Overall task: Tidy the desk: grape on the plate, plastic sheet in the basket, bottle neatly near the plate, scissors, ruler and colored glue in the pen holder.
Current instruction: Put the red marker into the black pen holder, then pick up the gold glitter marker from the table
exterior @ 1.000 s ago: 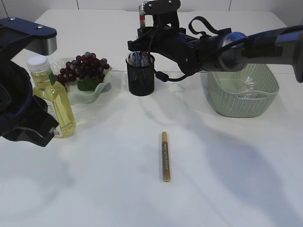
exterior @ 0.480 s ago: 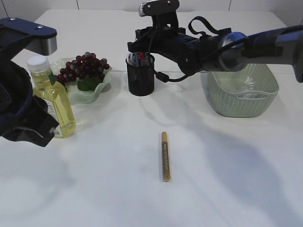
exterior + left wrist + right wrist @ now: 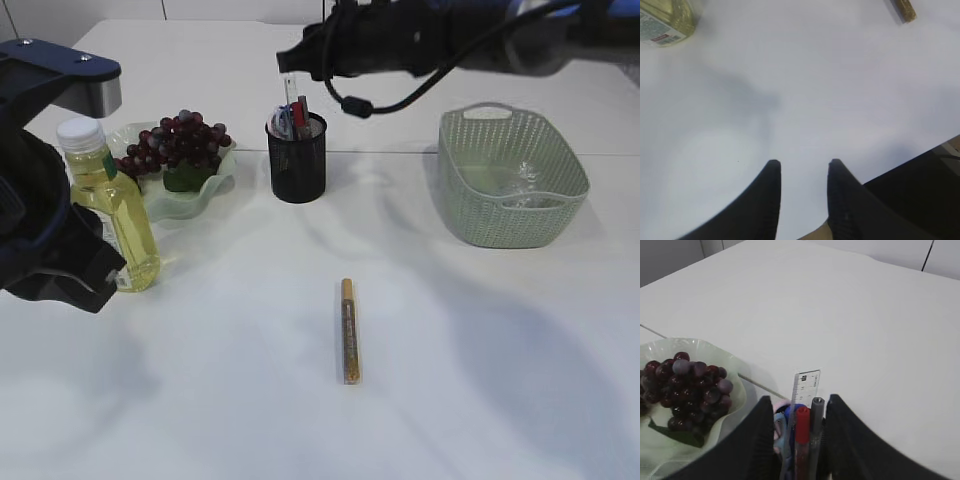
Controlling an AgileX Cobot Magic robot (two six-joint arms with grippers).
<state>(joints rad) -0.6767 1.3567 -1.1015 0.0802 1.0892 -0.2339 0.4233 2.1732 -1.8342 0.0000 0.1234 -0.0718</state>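
The right jaws (image 3: 796, 405) stand apart and empty just above the pen holder (image 3: 297, 158) (ruler (image 3: 805, 386), red pen and scissors stand between them), while the left jaws (image 3: 802, 167) gape empty over bare tabletop (image 3: 805, 90), bottle (image 3: 666, 21) well beyond.

A broad white table (image 3: 480, 380) fills the scene under soft, even light that casts faint grey shadows; pale wall panels (image 3: 940, 257) with dark seams stand at the far edge.
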